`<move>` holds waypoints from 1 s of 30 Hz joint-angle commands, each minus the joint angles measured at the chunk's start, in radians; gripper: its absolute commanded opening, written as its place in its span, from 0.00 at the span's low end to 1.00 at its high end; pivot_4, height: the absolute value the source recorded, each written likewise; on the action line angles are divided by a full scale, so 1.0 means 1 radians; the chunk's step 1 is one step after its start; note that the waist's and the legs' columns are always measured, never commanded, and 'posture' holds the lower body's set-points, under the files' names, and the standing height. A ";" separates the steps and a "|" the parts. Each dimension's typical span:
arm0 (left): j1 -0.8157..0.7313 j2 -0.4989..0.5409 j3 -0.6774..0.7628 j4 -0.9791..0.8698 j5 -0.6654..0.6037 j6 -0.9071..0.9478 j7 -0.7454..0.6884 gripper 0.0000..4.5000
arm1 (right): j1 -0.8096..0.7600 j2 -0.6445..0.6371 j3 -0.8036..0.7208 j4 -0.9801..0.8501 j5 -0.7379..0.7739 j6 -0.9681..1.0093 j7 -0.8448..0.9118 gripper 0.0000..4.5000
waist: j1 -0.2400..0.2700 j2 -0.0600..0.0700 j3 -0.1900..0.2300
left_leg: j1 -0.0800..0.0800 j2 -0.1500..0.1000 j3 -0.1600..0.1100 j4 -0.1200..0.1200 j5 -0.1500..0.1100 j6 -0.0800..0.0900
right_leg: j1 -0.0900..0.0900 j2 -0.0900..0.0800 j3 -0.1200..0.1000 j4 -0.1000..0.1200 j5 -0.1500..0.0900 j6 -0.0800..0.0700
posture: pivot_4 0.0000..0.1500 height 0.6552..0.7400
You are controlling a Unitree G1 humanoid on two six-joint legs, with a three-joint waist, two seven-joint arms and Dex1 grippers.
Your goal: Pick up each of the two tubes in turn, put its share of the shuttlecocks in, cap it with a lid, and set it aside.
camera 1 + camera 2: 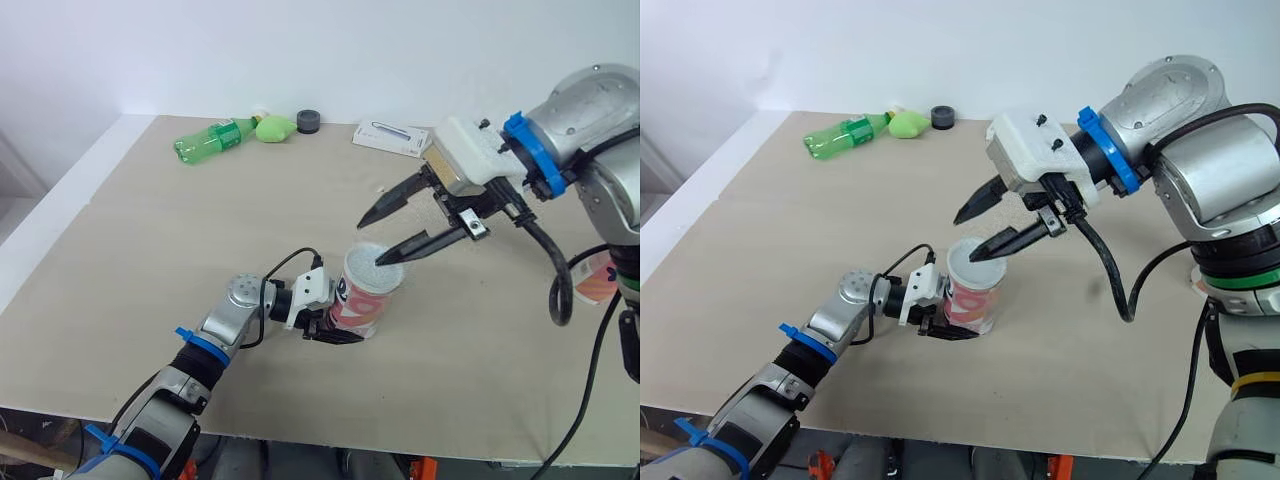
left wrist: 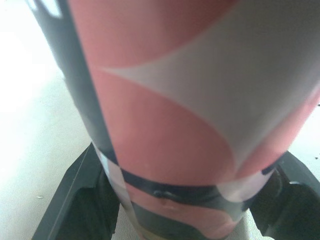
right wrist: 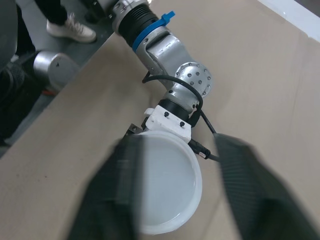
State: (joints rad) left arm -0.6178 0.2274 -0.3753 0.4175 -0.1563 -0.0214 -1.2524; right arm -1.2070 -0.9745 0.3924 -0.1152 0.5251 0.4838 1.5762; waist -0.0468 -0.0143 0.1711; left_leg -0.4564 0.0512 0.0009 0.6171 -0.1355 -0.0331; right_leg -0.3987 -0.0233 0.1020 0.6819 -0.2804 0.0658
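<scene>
A pink, white and dark patterned tube (image 1: 365,295) stands upright on the table near the front edge. My left gripper (image 1: 335,325) is shut on its lower part, with a finger (image 2: 80,200) on each side of the tube (image 2: 190,125). A whitish lid (image 1: 375,262) sits on the tube's top. My right gripper (image 1: 371,242) hangs open just over the lid (image 3: 167,187), one finger (image 3: 120,200) on each side of it and nothing held. A second tube (image 1: 597,275) stands at the table's right edge, mostly hidden behind my right arm.
At the back of the table (image 1: 150,260) lie a green bottle (image 1: 212,138), a small green object (image 1: 275,127), a dark round piece (image 1: 308,121) and a flat white box (image 1: 392,137). A person's shoe (image 3: 70,27) is on the floor beyond the table's front edge.
</scene>
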 commanded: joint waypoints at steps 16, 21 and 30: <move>0.004 0.019 -0.012 0.042 0.036 0.018 0.000 0.62 | -0.009 0.072 0.040 0.008 -0.105 -0.018 0.038 0.01 | 0.000 0.000 0.000 | -0.001 0.000 0.000 0.000 0.000 0.000 | -0.001 0.000 0.000 0.000 0.002 0.003 | 1.00 0.87; 0.005 0.018 -0.011 0.040 0.035 0.019 0.003 0.62 | 0.010 0.068 0.066 -0.003 -0.141 -0.049 0.038 0.01 | 0.000 0.000 0.000 | -0.001 0.000 0.000 0.000 0.000 0.000 | -0.001 0.000 0.000 0.000 0.001 0.003 | 1.00 0.87; 0.003 0.018 -0.008 0.042 0.035 0.020 0.008 0.62 | 0.021 0.074 0.079 -0.013 -0.141 -0.054 0.038 0.01 | 0.000 0.000 0.000 | -0.001 0.000 0.000 0.000 0.000 0.000 | -0.001 0.000 0.000 0.000 0.002 0.003 | 1.00 0.87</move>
State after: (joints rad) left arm -0.6255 0.2278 -0.3753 0.4239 -0.1565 -0.0213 -1.2513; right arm -1.1825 -0.8967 0.4738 -0.0986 0.3864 0.4407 1.5776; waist -0.0466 -0.0143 0.1711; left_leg -0.4575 0.0511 0.0008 0.6171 -0.1355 -0.0332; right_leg -0.3998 -0.0230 0.1020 0.6819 -0.2788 0.0687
